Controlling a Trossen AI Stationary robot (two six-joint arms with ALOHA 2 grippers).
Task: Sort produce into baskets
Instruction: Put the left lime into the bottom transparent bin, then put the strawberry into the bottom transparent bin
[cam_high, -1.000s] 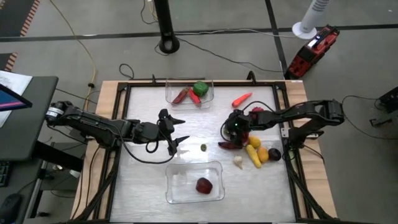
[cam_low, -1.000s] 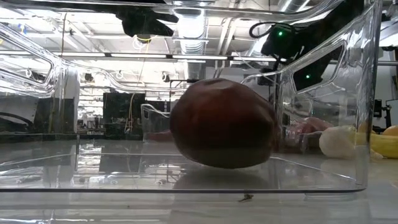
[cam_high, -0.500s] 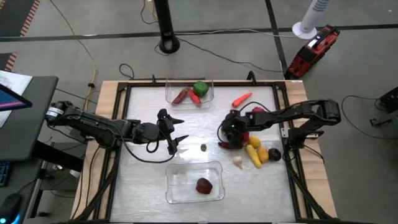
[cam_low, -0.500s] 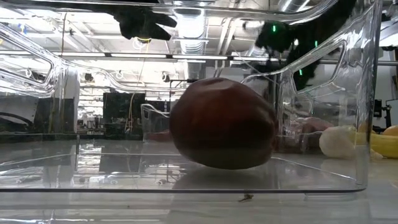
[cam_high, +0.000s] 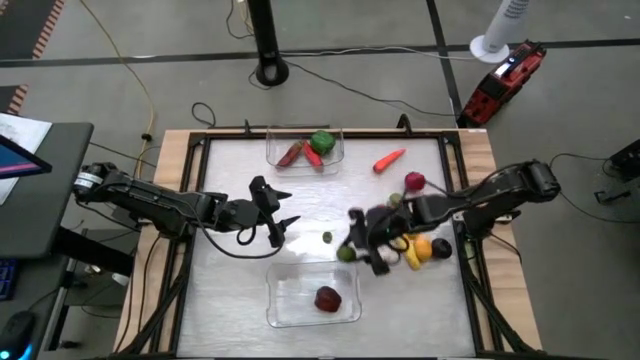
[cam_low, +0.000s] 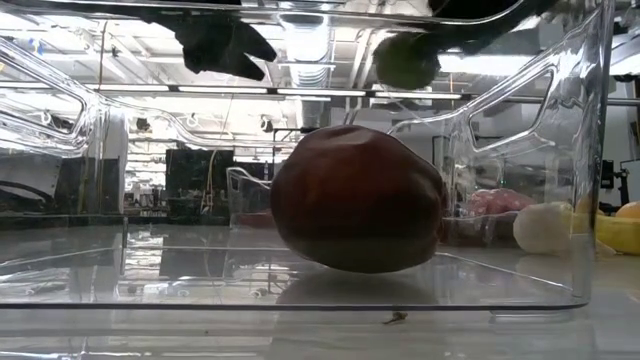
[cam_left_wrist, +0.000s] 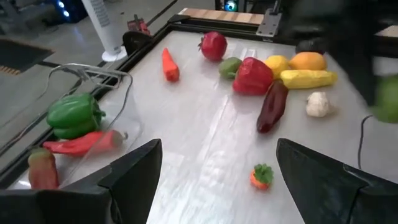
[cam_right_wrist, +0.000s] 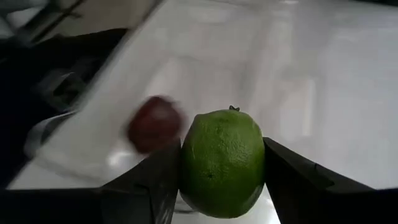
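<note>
My right gripper (cam_high: 350, 247) is shut on a green lime (cam_right_wrist: 222, 162), just off the far right corner of the near clear bin (cam_high: 313, 292). That bin holds a dark red fruit (cam_low: 358, 198). In the low view the lime (cam_low: 405, 60) hangs high above the bin's floor. The far clear bin (cam_high: 305, 147) holds a green pepper (cam_left_wrist: 74, 114) and red pieces. The remaining produce (cam_high: 420, 245) lies in a pile at the right. My left gripper (cam_high: 282, 228) is open and empty left of the table's middle. My right gripper pinches the lime by its two opposite sides (cam_right_wrist: 186, 168) between its two fingers (cam_right_wrist: 149, 186). The fingers come slanting from the table's right. The lime is lifted clear of the table, its stem end showing past the fingers.
A small orange and green piece (cam_left_wrist: 261, 176) lies alone on the table's middle. An orange carrot (cam_high: 389, 159) and a red round fruit (cam_high: 415, 181) lie at the far right. A dark purple eggplant (cam_left_wrist: 272, 107), a red pepper (cam_left_wrist: 252, 76) and a whitish piece (cam_left_wrist: 317, 104) lie in the pile.
My right gripper has left the produce pile and gone toward the table's near left, toward the near bin, carrying the green lime lifted clear of the table.
</note>
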